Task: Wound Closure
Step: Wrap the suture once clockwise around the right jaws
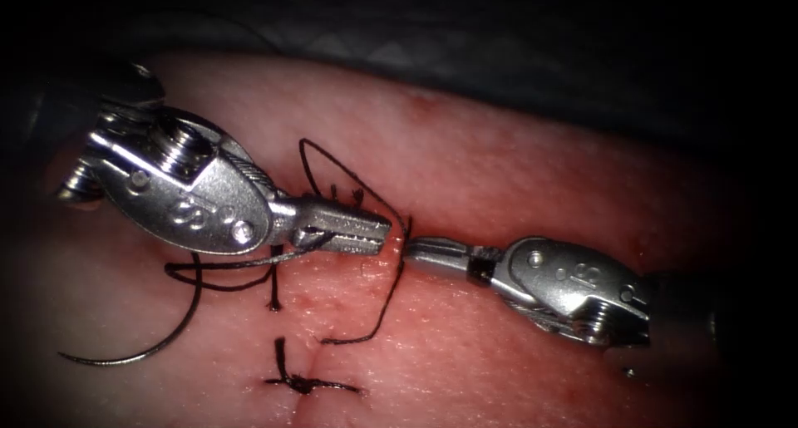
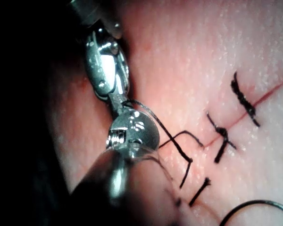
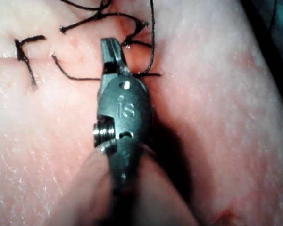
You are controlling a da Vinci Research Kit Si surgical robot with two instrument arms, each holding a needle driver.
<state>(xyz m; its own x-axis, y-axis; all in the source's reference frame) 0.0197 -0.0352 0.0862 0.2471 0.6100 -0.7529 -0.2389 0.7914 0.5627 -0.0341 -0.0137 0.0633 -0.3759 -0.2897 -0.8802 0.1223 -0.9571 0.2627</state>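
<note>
Left tool (image 1: 378, 233): polished metal, serrated jaw faces. Right tool (image 1: 413, 249): brushed, glossy metal. Thread (image 1: 386, 299): matt black, thin. Needle (image 1: 141, 349): dark, smooth wire. Tissue (image 1: 515, 170): moist, finely pebbled, glistening.

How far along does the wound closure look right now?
Done: at least one knotted stitch crosses the cut. In hand: the left tool, shut, pinches the thread; the right tool, shut, holds nothing, thread passing by it. The needle lies loose on the tissue, left of the cut. Left: that thread looks untied.
</note>
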